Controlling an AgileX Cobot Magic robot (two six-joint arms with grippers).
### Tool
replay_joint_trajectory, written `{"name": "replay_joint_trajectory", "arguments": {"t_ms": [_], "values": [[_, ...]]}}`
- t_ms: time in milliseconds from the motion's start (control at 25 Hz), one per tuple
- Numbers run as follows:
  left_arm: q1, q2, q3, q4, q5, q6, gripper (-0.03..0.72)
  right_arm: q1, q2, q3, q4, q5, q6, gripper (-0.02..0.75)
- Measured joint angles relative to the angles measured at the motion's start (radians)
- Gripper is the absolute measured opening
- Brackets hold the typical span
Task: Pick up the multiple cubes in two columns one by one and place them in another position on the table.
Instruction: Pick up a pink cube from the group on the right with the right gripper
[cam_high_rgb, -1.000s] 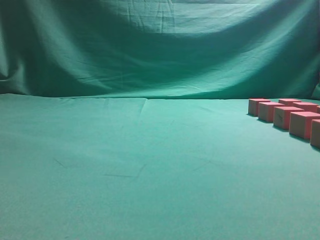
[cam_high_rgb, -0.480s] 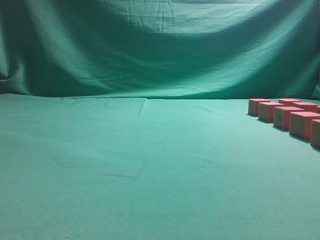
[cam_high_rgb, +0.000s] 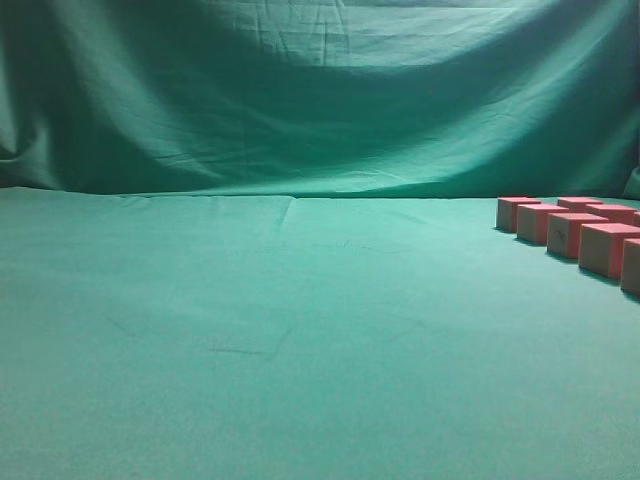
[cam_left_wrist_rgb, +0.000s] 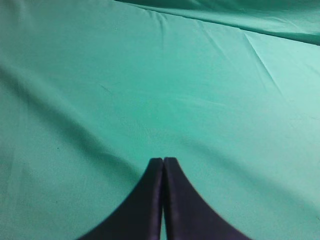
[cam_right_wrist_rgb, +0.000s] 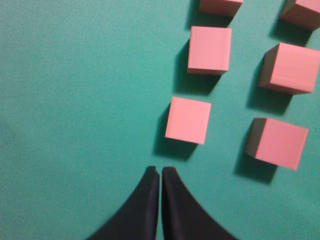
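Observation:
Several pinkish-red cubes (cam_high_rgb: 578, 234) stand in two columns at the far right of the green table (cam_high_rgb: 300, 330) in the exterior view. From above, the right wrist view shows the same two columns, the nearest cube (cam_right_wrist_rgb: 188, 120) lying just ahead of my right gripper (cam_right_wrist_rgb: 160, 171), which is shut and holds nothing. A second cube (cam_right_wrist_rgb: 276, 142) sits to its right. My left gripper (cam_left_wrist_rgb: 163, 160) is shut too, hanging over bare green cloth with no cube near it. Neither arm shows in the exterior view.
A draped green cloth backdrop (cam_high_rgb: 320, 90) rises behind the table. Shallow wrinkles (cam_left_wrist_rgb: 260, 60) run across the cloth under the left gripper. The cubes run off the right edge of the exterior view.

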Motion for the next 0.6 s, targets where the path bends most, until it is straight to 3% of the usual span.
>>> {"name": "replay_joint_trajectory", "arguments": {"t_ms": [80,120,160,400,440,560,600], "values": [[0.0,0.0,0.0,0.0,0.0,0.0,0.0,0.0,0.049,0.0,-0.005,-0.034,0.006,0.0],[0.0,0.0,0.0,0.0,0.0,0.0,0.0,0.0,0.065,0.0,-0.01,-0.05,0.006,0.049],[0.0,0.0,0.0,0.0,0.0,0.0,0.0,0.0,0.08,0.0,-0.011,-0.069,0.009,0.049],[0.0,0.0,0.0,0.0,0.0,0.0,0.0,0.0,0.13,-0.001,-0.026,-0.144,0.013,0.405],[0.0,0.0,0.0,0.0,0.0,0.0,0.0,0.0,0.137,-0.001,-0.028,-0.149,0.018,0.432],[0.0,0.0,0.0,0.0,0.0,0.0,0.0,0.0,0.159,-0.001,-0.037,-0.151,0.036,0.421],[0.0,0.0,0.0,0.0,0.0,0.0,0.0,0.0,0.17,-0.001,-0.042,-0.151,0.038,0.463]]}}
